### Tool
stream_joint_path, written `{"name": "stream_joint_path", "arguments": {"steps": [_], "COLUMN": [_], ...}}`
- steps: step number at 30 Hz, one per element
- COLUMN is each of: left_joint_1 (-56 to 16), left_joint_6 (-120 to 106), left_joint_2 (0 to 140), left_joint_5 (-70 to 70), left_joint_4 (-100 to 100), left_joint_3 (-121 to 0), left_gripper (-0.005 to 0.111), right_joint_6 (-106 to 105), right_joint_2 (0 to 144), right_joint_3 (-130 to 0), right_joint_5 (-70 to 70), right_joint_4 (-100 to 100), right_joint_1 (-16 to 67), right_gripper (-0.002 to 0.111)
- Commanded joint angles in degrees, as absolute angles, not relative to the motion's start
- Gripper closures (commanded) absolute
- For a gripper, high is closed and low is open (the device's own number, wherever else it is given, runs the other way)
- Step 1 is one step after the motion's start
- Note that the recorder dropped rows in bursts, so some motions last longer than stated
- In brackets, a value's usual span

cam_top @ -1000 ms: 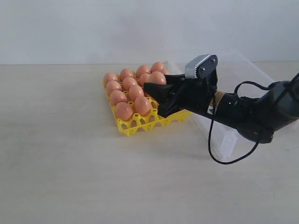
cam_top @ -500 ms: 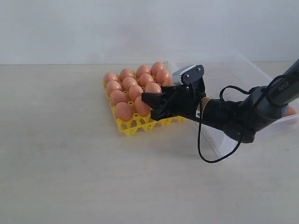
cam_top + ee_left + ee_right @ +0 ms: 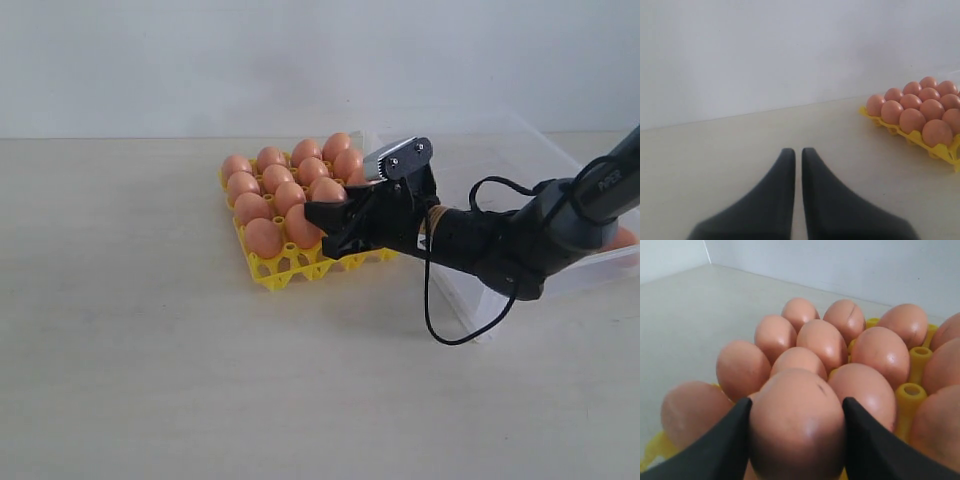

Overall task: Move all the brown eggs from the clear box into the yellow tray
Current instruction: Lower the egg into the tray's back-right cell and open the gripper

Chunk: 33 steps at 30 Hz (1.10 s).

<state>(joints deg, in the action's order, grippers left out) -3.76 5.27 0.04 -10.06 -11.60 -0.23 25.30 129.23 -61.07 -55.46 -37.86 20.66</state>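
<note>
The yellow tray (image 3: 268, 268) lies at mid-table with several brown eggs (image 3: 263, 238) in its cups. My right gripper (image 3: 322, 208) reaches in from the right and is shut on one brown egg (image 3: 327, 189), held low over the tray's right side among its neighbours. In the right wrist view that egg (image 3: 797, 425) fills the gap between the black fingers (image 3: 725, 445), with seated eggs (image 3: 825, 342) behind it. The clear box (image 3: 478, 292) stands to the tray's right with one egg (image 3: 623, 238) at its far right. My left gripper (image 3: 797, 150) is shut on nothing, above bare table left of the tray (image 3: 945, 150).
The right arm (image 3: 520, 245) and its looped black cable (image 3: 440, 330) lie across the clear box. A pale wall (image 3: 300, 60) runs behind the table. The left arm is outside the exterior view.
The right gripper has come down and a little to the left with its egg, from above the tray to low among the seated eggs. Its grip looks unchanged.
</note>
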Motion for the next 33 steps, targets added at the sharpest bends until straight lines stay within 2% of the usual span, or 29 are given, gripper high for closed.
{"name": "stream_joint_path", "arguments": {"steps": [1,14,20,27,30,33], "left_joint_1": [-4.06,-4.06,-4.06,-4.06,-4.06,-4.06], "left_joint_6": [5.56,5.56,5.56,5.56,5.56,5.56], "left_joint_2": [0.00,0.00,0.00,0.00,0.00,0.00], "left_joint_5": [-9.88,-9.88,-9.88,-9.88,-9.88,-9.88], "left_joint_4": [-11.46,-11.46,-11.46,-11.46,-11.46,-11.46], "left_joint_3": [0.00,0.00,0.00,0.00,0.00,0.00], "left_gripper": [0.103,0.103,0.103,0.103,0.103,0.103], "right_joint_6": [27.68,25.64,28.57,31.05,32.75,33.08], "right_joint_2": [129.67,128.28,128.02,128.02,128.02,128.02], "right_joint_3": [-60.72,-60.72,-60.72,-60.72,-60.72,-60.72], "right_joint_5": [-49.61,-38.69,-46.30,-44.83,-44.83,-44.72], "right_joint_4": [-36.32,-36.20,-42.01,-41.15,-41.25,-41.78], "right_joint_1": [20.53,20.53,20.53,20.53,20.53,20.53], "right_gripper": [0.109,0.109,0.109,0.108,0.101,0.079]}}
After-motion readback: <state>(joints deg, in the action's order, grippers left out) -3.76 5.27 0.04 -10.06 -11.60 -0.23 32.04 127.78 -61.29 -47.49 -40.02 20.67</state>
